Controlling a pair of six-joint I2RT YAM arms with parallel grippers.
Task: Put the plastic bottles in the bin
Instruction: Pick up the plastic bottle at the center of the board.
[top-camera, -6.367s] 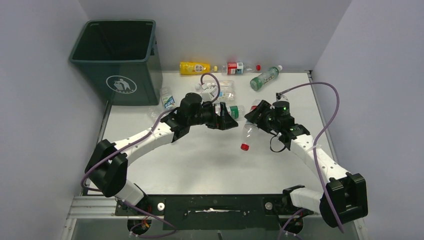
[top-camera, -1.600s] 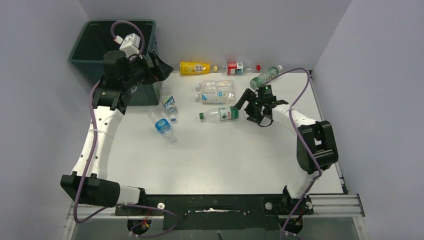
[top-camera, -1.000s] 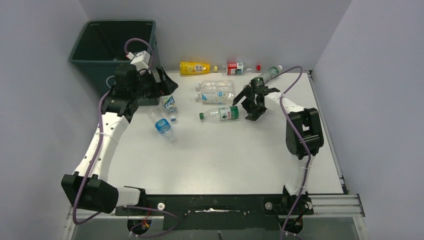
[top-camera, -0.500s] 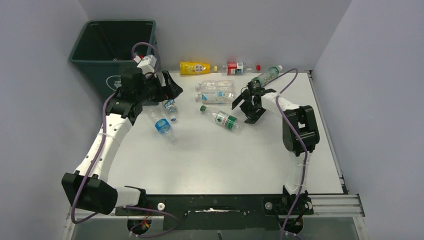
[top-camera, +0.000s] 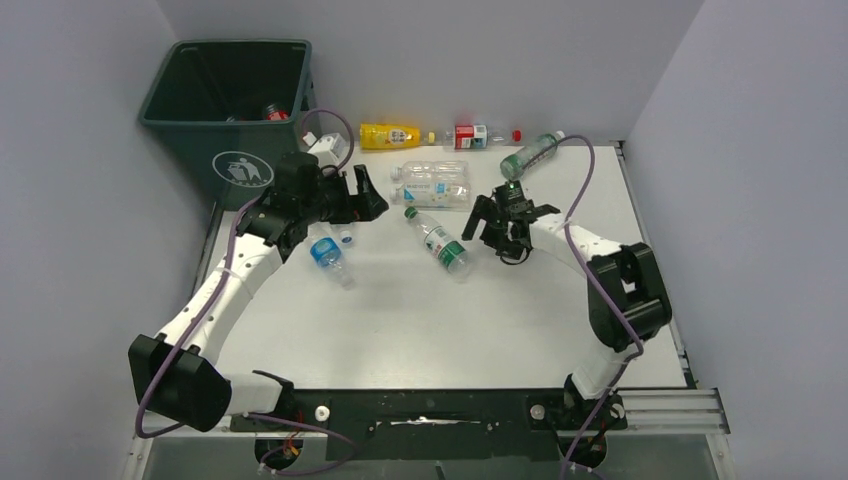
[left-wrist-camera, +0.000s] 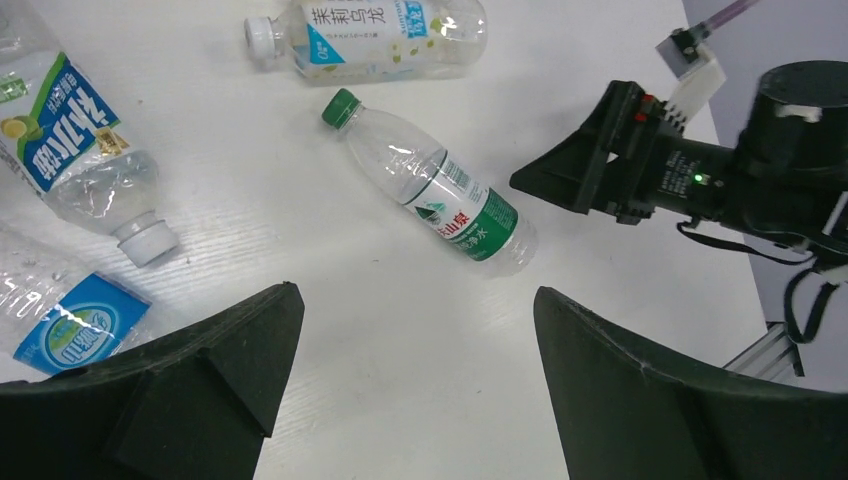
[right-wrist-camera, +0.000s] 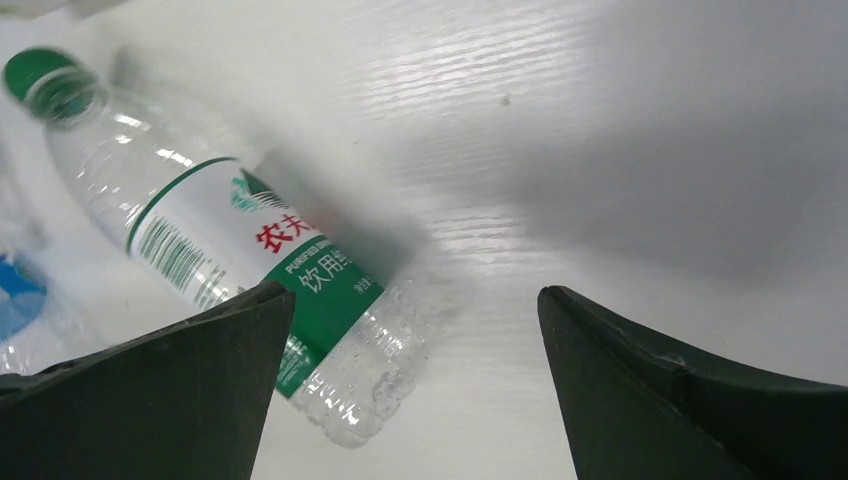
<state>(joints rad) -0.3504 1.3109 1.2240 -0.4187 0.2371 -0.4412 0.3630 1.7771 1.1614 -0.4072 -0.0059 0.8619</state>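
Left gripper (top-camera: 366, 196): jaws spread wide with nothing between them. It hangs above the table near the bin's front right corner, and its wrist view (left-wrist-camera: 410, 390) shows bottles on the tabletop and the right gripper.
Right gripper (top-camera: 484, 222): also wide open and empty, low over the table (right-wrist-camera: 415, 390).
Green-label bottle (top-camera: 437, 240) (left-wrist-camera: 430, 185): lies on its side between the two grippers, its green cap toward the far left and its base toward the right gripper. In the right wrist view its base end sits just beside the left-hand finger (right-wrist-camera: 230, 250); I cannot tell whether they touch.
Blue-label bottles: two lie on their sides under and just beside the left arm, one with a white cap (left-wrist-camera: 75, 140) and one closer to the arm's base (top-camera: 327, 252).
Clear bottles (top-camera: 432, 185): a pair lying side by side, just beyond the green-label bottle.
Back row: a yellow bottle (top-camera: 390, 135), a red-label bottle (top-camera: 470, 135) and a green bottle (top-camera: 530, 155) lie along the far edge.
Bin (top-camera: 240, 165): stands upright at the far left corner, its logo facing the arms. A red-capped bottle (top-camera: 272, 112) is visible inside.
Table (top-camera: 420, 320): white, carrying every bottle outside the bin.
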